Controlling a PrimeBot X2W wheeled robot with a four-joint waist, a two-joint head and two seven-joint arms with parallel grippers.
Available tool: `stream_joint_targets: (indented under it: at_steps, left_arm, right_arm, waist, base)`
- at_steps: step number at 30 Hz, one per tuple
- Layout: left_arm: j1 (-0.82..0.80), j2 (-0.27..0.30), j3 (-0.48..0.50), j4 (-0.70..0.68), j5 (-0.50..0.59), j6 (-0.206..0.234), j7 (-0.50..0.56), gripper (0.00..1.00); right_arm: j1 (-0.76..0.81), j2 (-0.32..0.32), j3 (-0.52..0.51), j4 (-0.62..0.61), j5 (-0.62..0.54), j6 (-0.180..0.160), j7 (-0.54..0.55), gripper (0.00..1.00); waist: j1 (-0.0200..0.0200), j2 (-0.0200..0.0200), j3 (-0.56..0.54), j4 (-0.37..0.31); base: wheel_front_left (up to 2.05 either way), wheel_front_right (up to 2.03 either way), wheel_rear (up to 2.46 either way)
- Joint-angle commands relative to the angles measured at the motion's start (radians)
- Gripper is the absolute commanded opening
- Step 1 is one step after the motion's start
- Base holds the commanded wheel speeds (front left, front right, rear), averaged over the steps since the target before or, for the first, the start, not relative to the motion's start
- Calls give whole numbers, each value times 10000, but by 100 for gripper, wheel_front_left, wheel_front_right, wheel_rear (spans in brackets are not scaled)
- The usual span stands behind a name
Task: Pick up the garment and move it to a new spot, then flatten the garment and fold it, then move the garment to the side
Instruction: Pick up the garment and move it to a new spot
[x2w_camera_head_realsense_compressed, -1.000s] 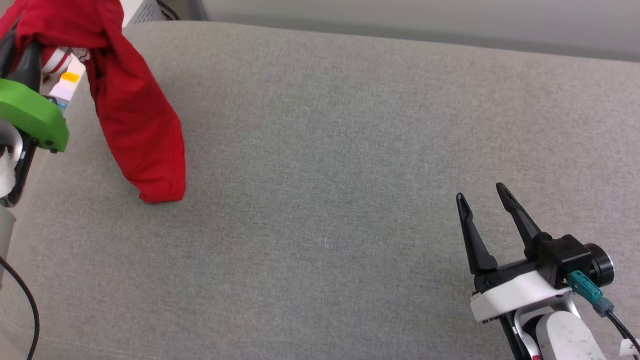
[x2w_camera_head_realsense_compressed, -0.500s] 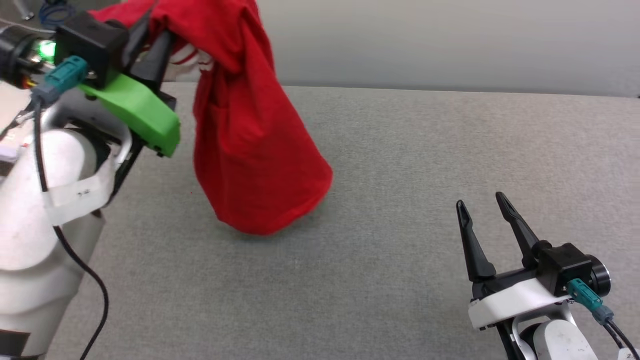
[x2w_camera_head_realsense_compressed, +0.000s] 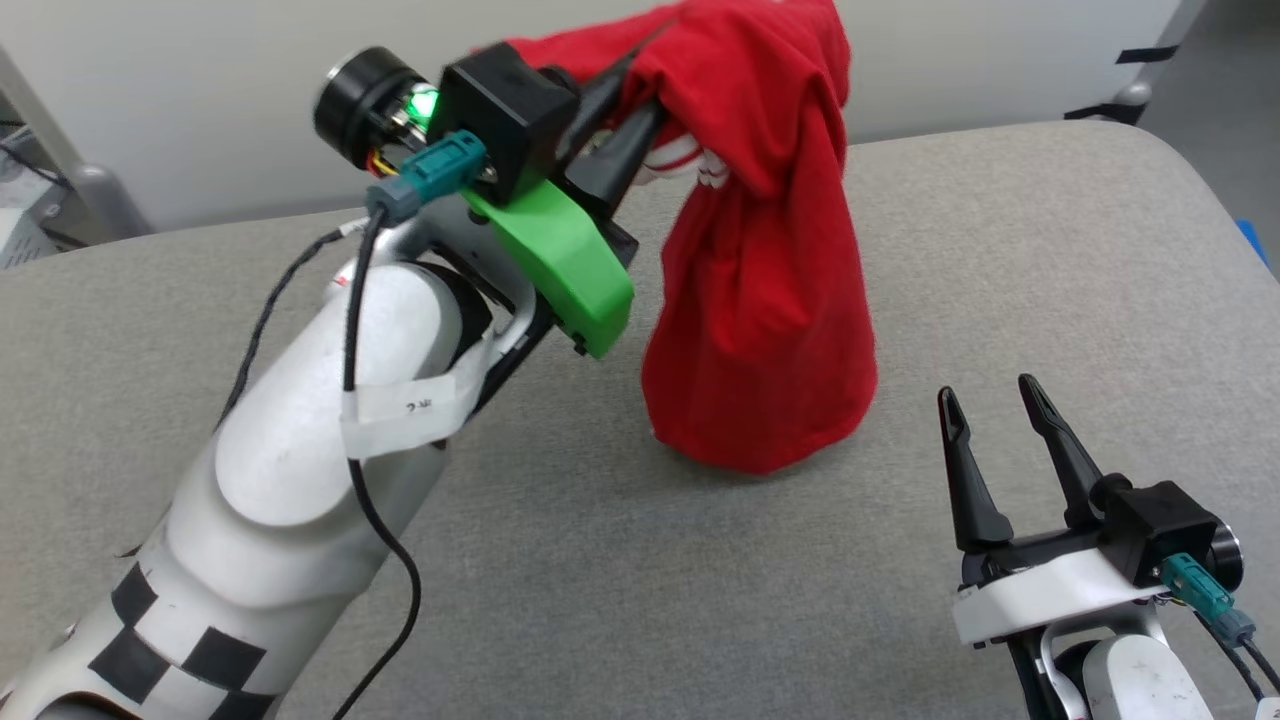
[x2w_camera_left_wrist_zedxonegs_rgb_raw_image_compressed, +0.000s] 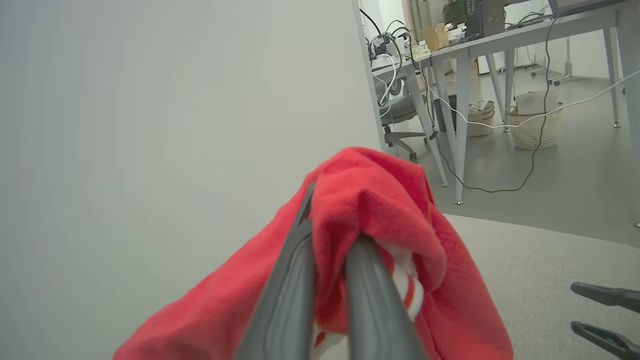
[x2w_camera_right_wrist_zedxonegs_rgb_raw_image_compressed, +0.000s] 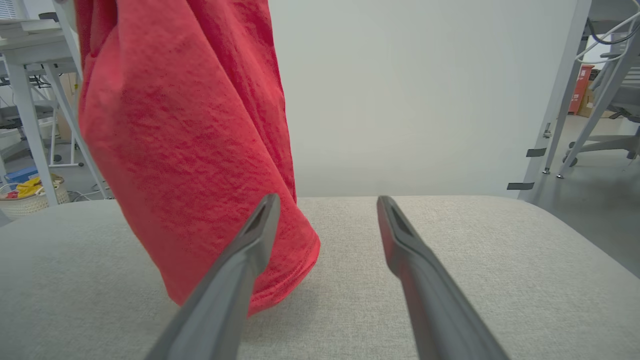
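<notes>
tape label (x2w_camera_head_realsense_compressed: 410, 405) on my left forearm is carrying small dark marks that i am not managing to read. my left gripper (x2w_camera_head_realsense_compressed: 640, 110) is pinching the top of the red garment (x2w_camera_head_realsense_compressed: 770, 300), its fingers pressing together on bunched cloth beside the red-white striped trim (x2w_camera_head_realsense_compressed: 700, 165). the garment is hanging from it in a long drape, its lower end hovering above the grey cushion (x2w_camera_head_realsense_compressed: 600, 600). my right gripper (x2w_camera_head_realsense_compressed: 986, 392) is hovering spread and empty, just beside that lower end. since a second ago my head camera has been turning, and my left arm has been carrying the garment from far on my left toward the right gripper, which is staying wide.
</notes>
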Motion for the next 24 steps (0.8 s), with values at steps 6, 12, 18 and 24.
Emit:
stream_joint_targets:
  at_steps: [6,12,18,24]
  left_arm:
    - [1033,642,-905,1102,-48,-126,414,0]
    - [1063,1553,-2434,2705,-507,-195,949,0]
    - [207,2389,-4056,3908,-1432,-200,791,100]
    - [-367,2114,-3746,5524,-1502,-158,-547,100]
  right_arm:
    - [-141,5,18,-81,203,-7,-49,100]
    - [-304,5,200,-41,299,-7,-49,100]
    - [-475,6,284,63,290,-7,-49,100]
    - [-495,6,266,150,187,-7,-49,100]
  waist:
    - [1,-1,552,-851]
    - [1,-1,877,-946]
    - [1,-1,1012,-782]
    - [1,-1,779,-361]
  base:
    - [0,0,0]
    - [0,0,0]
    - [0,0,0]
    - [0,0,0]
